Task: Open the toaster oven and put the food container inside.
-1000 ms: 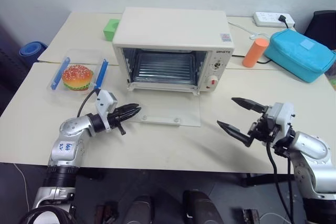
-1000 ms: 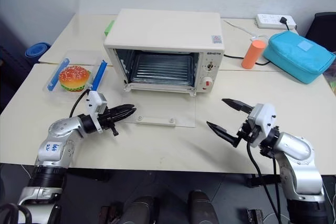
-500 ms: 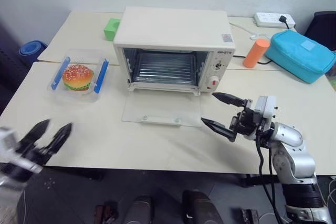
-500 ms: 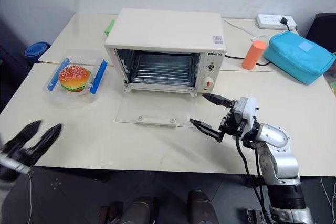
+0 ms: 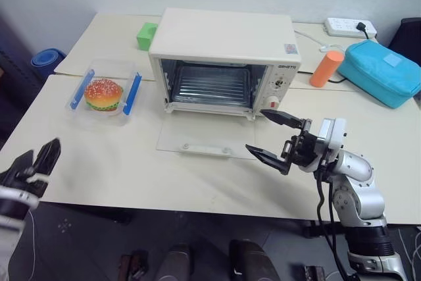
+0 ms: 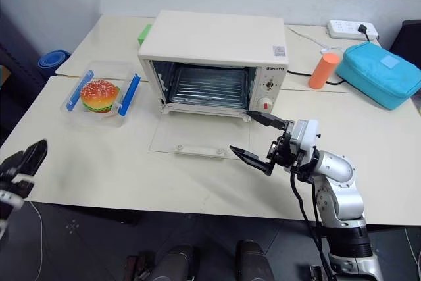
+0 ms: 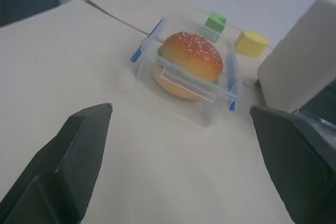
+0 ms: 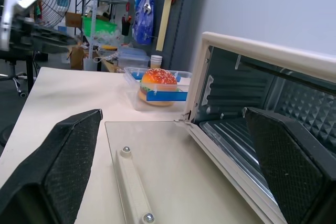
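Observation:
The cream-white toaster oven [image 5: 223, 37] stands at the back middle of the table. Its glass door [image 5: 207, 137] lies open flat on the tabletop, and the wire rack [image 8: 236, 135] shows inside. The food container [image 5: 105, 93], a clear box with blue clips and a burger in it, sits to the oven's left. My left gripper [image 5: 34, 159] is open at the table's near left edge and points at the container [image 7: 189, 72], well short of it. My right gripper [image 5: 256, 131] is open and empty, just off the door's right front corner, pointing left.
An orange cylinder [image 5: 327, 68], a teal bag [image 5: 385, 70] and a white power strip [image 5: 348, 27] lie at the back right. A green block [image 5: 146, 35] and a yellow block [image 7: 251, 43] sit behind the container. The door's white handle [image 8: 131, 182] sticks up.
My left gripper has pulled back from the door's front edge to the table's near left edge and has opened. My right gripper has moved left to the door's corner, still open.

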You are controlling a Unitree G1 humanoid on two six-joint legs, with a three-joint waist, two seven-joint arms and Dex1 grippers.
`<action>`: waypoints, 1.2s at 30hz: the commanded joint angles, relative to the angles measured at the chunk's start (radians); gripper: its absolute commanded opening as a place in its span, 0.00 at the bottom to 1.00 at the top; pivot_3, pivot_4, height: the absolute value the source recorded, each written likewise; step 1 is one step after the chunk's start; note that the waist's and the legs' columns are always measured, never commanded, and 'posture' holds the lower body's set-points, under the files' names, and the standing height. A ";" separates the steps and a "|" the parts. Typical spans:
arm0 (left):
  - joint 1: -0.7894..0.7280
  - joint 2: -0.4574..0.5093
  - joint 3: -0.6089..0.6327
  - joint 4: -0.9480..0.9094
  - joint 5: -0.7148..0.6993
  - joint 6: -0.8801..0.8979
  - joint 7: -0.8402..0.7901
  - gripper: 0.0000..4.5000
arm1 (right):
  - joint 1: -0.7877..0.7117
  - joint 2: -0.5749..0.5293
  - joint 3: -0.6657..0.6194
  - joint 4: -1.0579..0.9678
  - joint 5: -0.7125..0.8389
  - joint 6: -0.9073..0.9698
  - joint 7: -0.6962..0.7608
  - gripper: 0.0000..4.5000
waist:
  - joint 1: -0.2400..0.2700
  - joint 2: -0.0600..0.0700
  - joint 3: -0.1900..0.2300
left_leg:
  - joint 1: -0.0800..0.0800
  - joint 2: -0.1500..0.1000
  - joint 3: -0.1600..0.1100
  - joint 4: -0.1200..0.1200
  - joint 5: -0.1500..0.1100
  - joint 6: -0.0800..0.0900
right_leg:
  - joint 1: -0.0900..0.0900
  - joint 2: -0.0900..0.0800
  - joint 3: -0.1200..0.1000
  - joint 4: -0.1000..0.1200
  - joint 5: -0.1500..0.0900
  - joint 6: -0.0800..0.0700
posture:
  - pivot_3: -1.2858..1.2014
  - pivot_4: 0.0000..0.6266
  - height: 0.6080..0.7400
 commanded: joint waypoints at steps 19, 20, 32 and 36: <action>-0.682 0.103 -0.235 0.609 -0.061 0.114 0.518 0.99 | -0.021 0.014 0.051 -0.104 -0.011 0.010 -0.081 1.00 | -0.020 -0.001 -0.001 | -0.001 -0.002 0.001 0.001 0.005 -0.010 | -0.005 0.001 0.001 0.007 0.000 0.000 | 0.52 0.24 1.00; -0.691 0.109 -0.240 0.626 -0.048 0.132 0.515 0.95 | -0.017 0.014 0.049 -0.107 -0.014 0.009 -0.089 1.00 | -0.019 -0.001 -0.001 | -0.001 -0.002 0.001 0.001 0.005 -0.010 | -0.005 0.001 0.000 0.007 0.000 0.000 | 0.52 0.24 1.00; -0.724 0.243 -0.185 0.742 0.091 0.218 0.442 0.20 | -0.005 0.010 0.031 -0.103 -0.029 -0.008 -0.138 1.00 | -0.022 -0.001 -0.001 | -0.001 -0.002 0.001 0.000 0.006 -0.010 | -0.005 0.001 0.001 0.007 0.000 0.000 | 0.52 0.24 1.00; -0.764 0.281 -0.185 0.794 0.152 0.218 0.391 0.04 | -0.009 0.012 0.030 -0.088 -0.033 -0.011 -0.137 1.00 | -0.022 -0.001 -0.001 | -0.001 -0.002 0.001 0.000 0.006 -0.010 | -0.005 0.001 0.001 0.007 0.000 0.000 | 0.52 0.24 1.00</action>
